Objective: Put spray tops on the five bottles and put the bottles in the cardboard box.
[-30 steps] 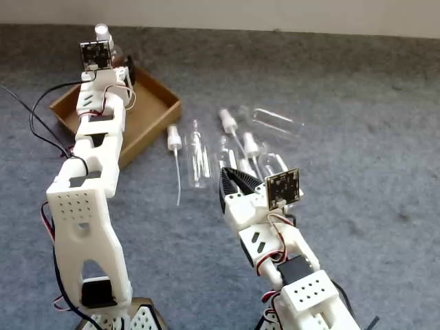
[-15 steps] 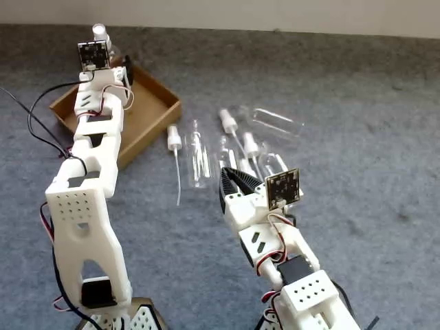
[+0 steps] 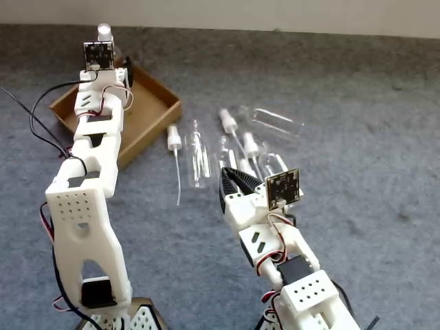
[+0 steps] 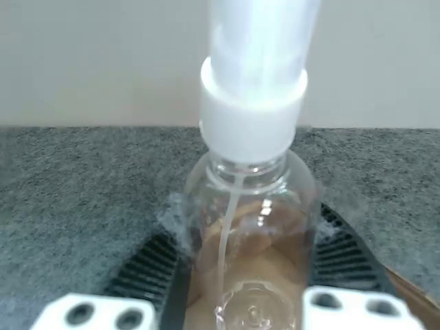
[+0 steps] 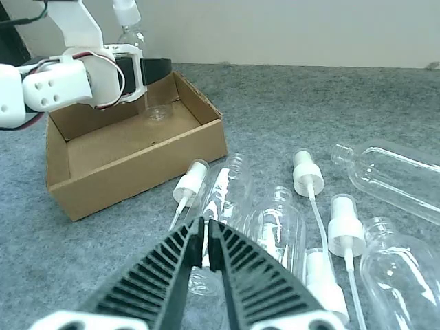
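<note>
left gripper (image 4: 244, 265): clamped on capped bottle (image 4: 253, 185), above cardboard box (image 5: 137, 165) | right gripper (image 5: 205, 237): jaws nearly closed, empty, beside cardboard box, over loose bottles (image 5: 278, 220)

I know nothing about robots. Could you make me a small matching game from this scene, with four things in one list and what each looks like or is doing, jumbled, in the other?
Things:
1. left pincer
2. right pincer
3. box
4. leftmost loose spray top

States:
A. brown, open on top
B. shut, holding nothing
C. lying on the carpet between the box and an empty bottle
D. shut on a capped bottle

Pairs: 1-D, 2-B, 3-A, 4-C.
</note>
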You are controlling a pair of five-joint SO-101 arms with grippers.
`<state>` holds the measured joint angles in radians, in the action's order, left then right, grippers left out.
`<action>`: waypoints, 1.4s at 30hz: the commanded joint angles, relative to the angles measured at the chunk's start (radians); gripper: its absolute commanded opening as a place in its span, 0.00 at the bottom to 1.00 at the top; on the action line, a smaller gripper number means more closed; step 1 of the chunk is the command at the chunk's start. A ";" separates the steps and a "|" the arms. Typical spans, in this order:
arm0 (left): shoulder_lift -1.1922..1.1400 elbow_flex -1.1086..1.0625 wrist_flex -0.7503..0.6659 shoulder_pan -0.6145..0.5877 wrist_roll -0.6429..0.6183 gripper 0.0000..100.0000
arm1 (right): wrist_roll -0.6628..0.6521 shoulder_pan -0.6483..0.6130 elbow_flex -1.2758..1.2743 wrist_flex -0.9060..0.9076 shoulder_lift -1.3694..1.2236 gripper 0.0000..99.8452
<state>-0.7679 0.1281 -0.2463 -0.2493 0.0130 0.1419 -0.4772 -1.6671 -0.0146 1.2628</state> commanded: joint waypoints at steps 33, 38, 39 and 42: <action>-0.044 0.064 0.055 -0.013 -0.135 0.21 | 0.003 -0.005 -0.058 -0.030 0.010 0.01; -0.027 0.056 0.068 -0.013 -0.135 0.22 | 0.003 -0.004 -0.058 -0.030 0.010 0.01; -0.025 0.056 0.068 -0.013 -0.135 0.22 | 0.003 -0.004 -0.058 -0.030 0.010 0.01; -0.025 0.054 0.069 -0.013 -0.137 0.27 | 0.003 -0.004 -0.058 -0.030 0.010 0.01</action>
<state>-0.8707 0.1573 -0.1818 -0.2509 -0.1097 0.1419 -0.4772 -1.6671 -0.0146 1.2628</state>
